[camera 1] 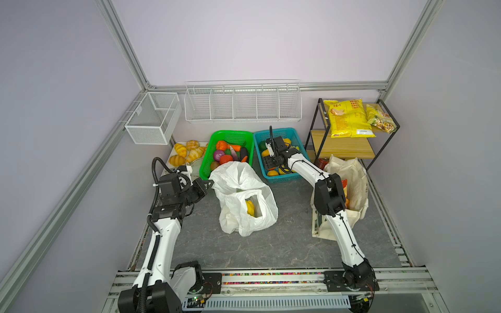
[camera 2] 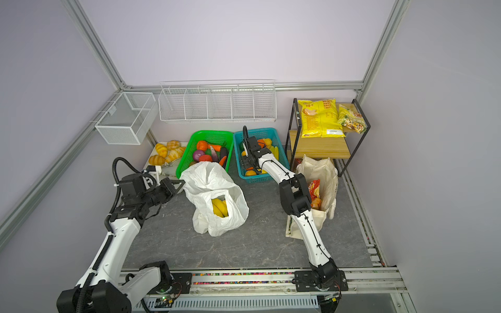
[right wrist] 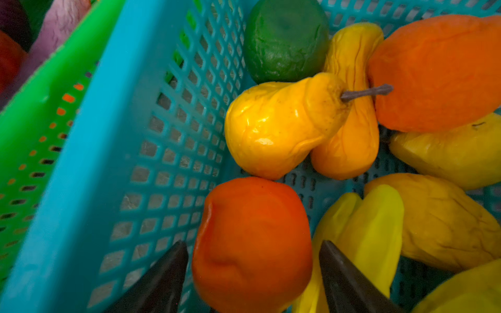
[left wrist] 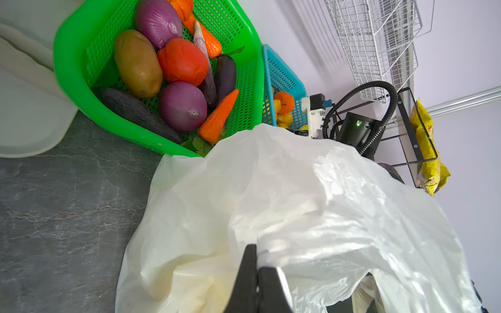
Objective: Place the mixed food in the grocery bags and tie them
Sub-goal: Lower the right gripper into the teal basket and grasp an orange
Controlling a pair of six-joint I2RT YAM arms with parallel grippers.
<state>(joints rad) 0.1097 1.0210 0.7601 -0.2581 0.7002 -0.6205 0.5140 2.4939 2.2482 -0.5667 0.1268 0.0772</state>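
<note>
— Grey surface (camera 1: 284,244), back row: where's the fruit?
— You've the orange fruit (right wrist: 252,244) in the blue basket (right wrist: 81,189), square between your right fingers (right wrist: 162,281), spread wide. Your left fingers (left wrist: 248,273) clamp the white bag (left wrist: 298,203).

Your two top views sit high above the front edge of the bench (camera 1: 284,244), looking down and forward toward the back wall (camera 1: 257,40). Both take in the whole bench and the shelf (camera 1: 341,146), with only a slight sideways shift between them.

Your left wrist camera looks out along the left fingers (left wrist: 245,279). It is very near the white plastic bag (left wrist: 311,203), with the green basket (left wrist: 70,67) and blue basket (left wrist: 284,78) beyond, all of which the top views also show.

Your right wrist camera sits low inside the blue basket, close over an orange fruit (right wrist: 252,244) that lies between the right fingers (right wrist: 349,284).
</note>
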